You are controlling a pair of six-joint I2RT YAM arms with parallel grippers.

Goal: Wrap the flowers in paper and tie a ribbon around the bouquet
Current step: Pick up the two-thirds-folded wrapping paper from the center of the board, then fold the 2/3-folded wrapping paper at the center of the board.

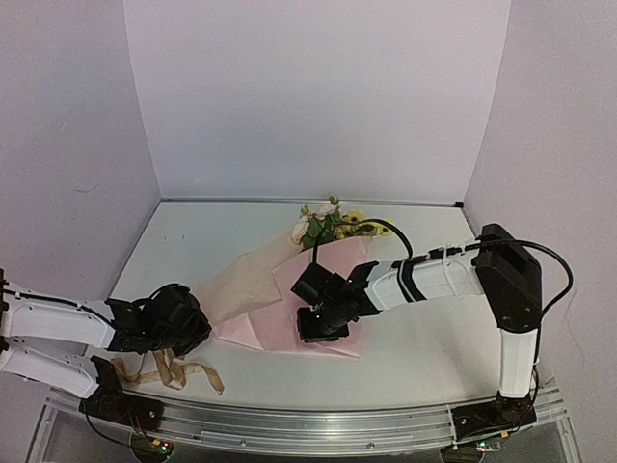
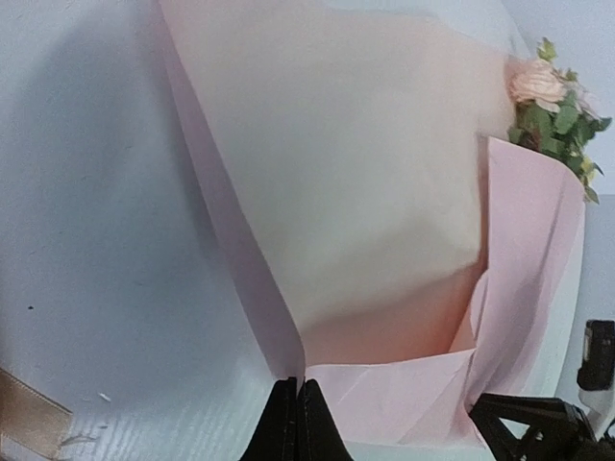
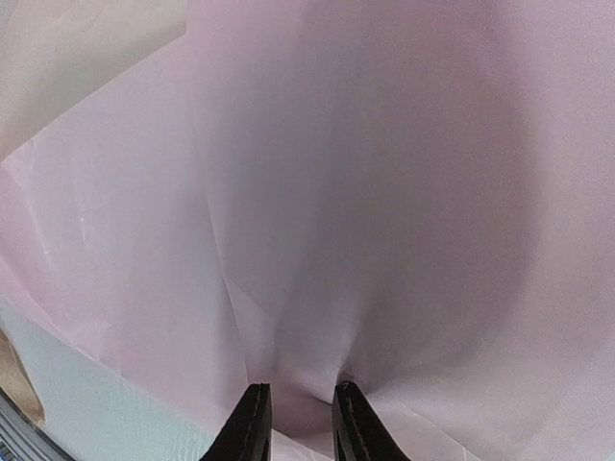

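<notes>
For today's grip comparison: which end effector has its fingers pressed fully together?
The left end effector, closed tight on the pink paper; the right end effector shows a gap.

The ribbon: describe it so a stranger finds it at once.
On the white table, go to the front edge's left end. Between the left hand and that edge lies the ribbon: a narrow tan strip in loose loops, unlike the broad pink paper nearby.

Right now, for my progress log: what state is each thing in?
paper, partly wrapped around the flowers, left flap open
flowers, lying in the paper, blooms poking out
ribbon, loose on the table, untied
left gripper, shut on the paper's edge
right gripper, pinching bunched paper
</notes>
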